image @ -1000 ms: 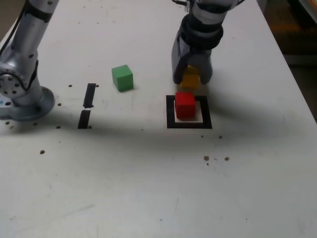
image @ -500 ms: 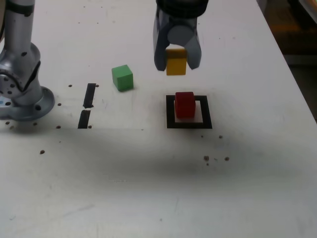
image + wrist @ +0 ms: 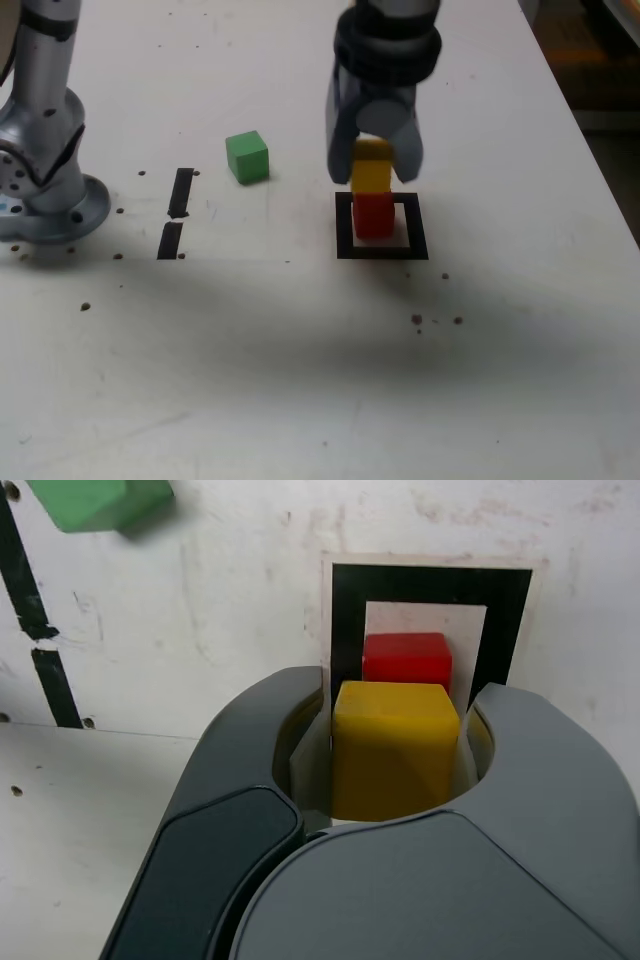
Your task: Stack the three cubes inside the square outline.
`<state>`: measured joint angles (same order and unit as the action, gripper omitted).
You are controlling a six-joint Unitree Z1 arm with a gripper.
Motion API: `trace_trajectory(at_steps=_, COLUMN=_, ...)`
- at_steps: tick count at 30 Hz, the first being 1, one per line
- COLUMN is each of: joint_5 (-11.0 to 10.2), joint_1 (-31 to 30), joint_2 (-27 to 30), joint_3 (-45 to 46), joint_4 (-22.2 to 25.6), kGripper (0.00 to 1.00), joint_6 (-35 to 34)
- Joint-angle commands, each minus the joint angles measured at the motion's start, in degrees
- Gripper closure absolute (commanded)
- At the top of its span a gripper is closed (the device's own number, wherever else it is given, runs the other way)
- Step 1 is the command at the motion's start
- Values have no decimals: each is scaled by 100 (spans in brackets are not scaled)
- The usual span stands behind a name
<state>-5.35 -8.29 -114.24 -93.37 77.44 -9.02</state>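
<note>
The red cube stands inside the square outline, near its far side. My gripper is shut on the yellow cube, which hangs right over the red one; whether the two touch I cannot tell. In the wrist view the yellow cube sits between the grey fingers, with the red cube and the square outline beyond it. The green cube lies loose on the table toward the exterior view's left, and shows as the green cube in a corner of the wrist view.
Two short black tape strips lie at the exterior view's left of the green cube. The arm's round base stands at the table's left edge in that view. Small dark specks dot the white table.
My gripper lifted the yellow cube from behind the outline, swung it up and toward the exterior view's left, then brought it down over the red cube.
</note>
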Motion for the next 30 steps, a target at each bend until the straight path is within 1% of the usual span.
trace_trajectory(at_steps=1, joint_5=10, joint_1=-31, joint_2=-39, joint_3=29, joint_4=-33, kGripper=76, joint_6=-21)
trace_trajectory(at_steps=7, joint_5=-70, joint_1=-41, joint_2=-48, joint_3=191, joint_4=-140, kGripper=76, joint_6=-29)
trace_trajectory(at_steps=16, joint_5=-100, joint_1=-41, joint_2=-156, joint_3=331, joint_4=-431, kGripper=75, joint_6=-21)
trace_trajectory(at_steps=21, joint_5=-177, joint_1=-41, joint_2=-159, joint_3=344, joint_4=-450, kGripper=71, joint_6=-21)
trace_trajectory(at_steps=23, joint_5=-184, joint_1=-41, joint_2=-163, joint_3=355, joint_4=-453, kGripper=68, joint_6=-21)
trace_trajectory(at_steps=25, joint_5=-172, joint_1=-41, joint_2=-167, joint_3=371, joint_4=-462, kGripper=62, joint_6=-21)
trace_trajectory(at_steps=26, joint_5=-164, joint_1=-41, joint_2=-167, joint_3=378, joint_4=-473, kGripper=56, joint_6=-21)
trace_trajectory(at_steps=30, joint_5=-115, joint_1=-41, joint_2=-147, joint_3=413, joint_4=-535, kGripper=21, joint_6=-18)
